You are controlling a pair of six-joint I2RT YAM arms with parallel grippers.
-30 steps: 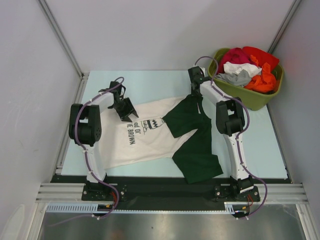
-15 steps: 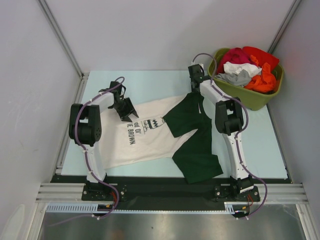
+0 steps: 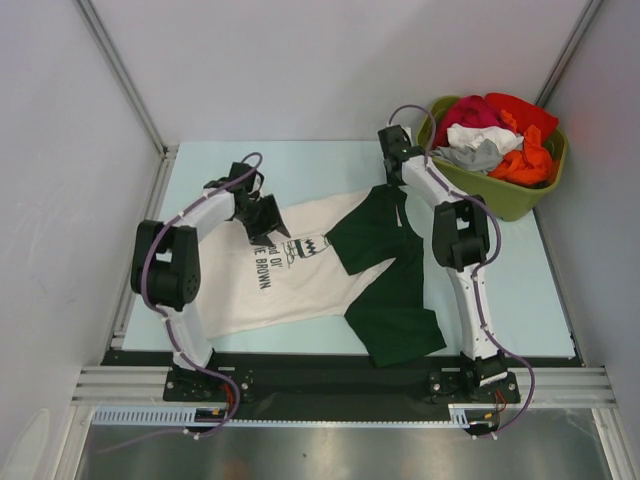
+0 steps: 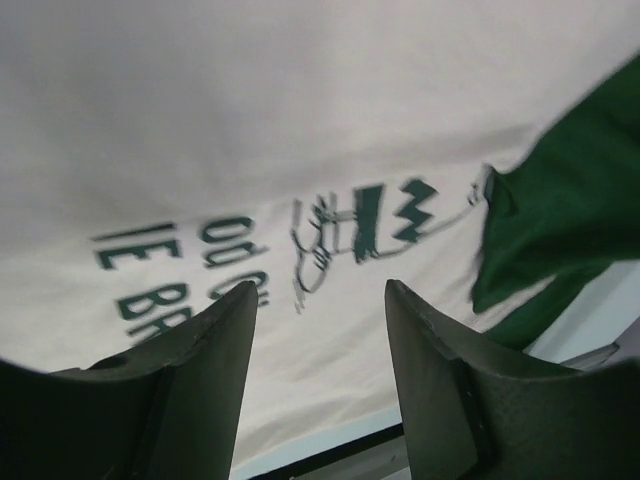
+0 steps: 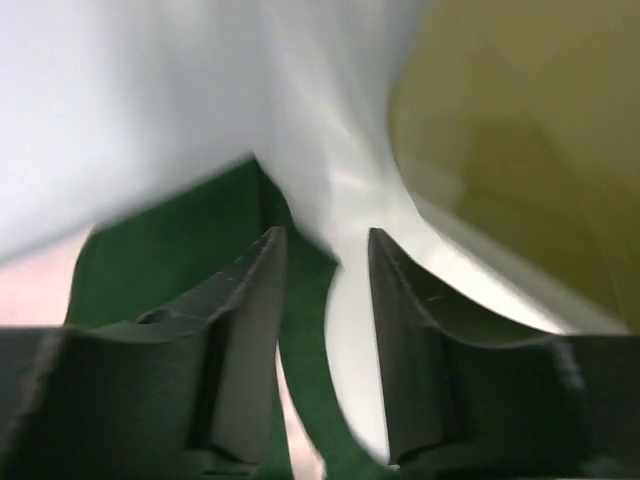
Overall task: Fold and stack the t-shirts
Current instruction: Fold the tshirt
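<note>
A cream-white t-shirt (image 3: 285,285) with black lettering lies spread on the table. Its dark green sleeves lie at its right side. My left gripper (image 3: 268,222) is open and empty, low over the white shirt's upper left part. In the left wrist view (image 4: 320,300) its fingers frame the lettering (image 4: 230,250), with the green sleeves (image 4: 570,200) at right. My right gripper (image 3: 391,178) is open at the back edge of a green sleeve. In the right wrist view (image 5: 322,250) a strip of green fabric (image 5: 300,340) runs between the fingers, and I cannot tell if they touch it.
An olive-green tub (image 3: 520,205) holding red, orange and white-grey clothes stands at the back right; its wall (image 5: 520,120) shows close to the right gripper. White walls close in the pale blue table (image 3: 520,290) on three sides.
My left gripper has moved right, further onto the white shirt. My right gripper has shifted slightly toward the back. The shirt lies as before.
</note>
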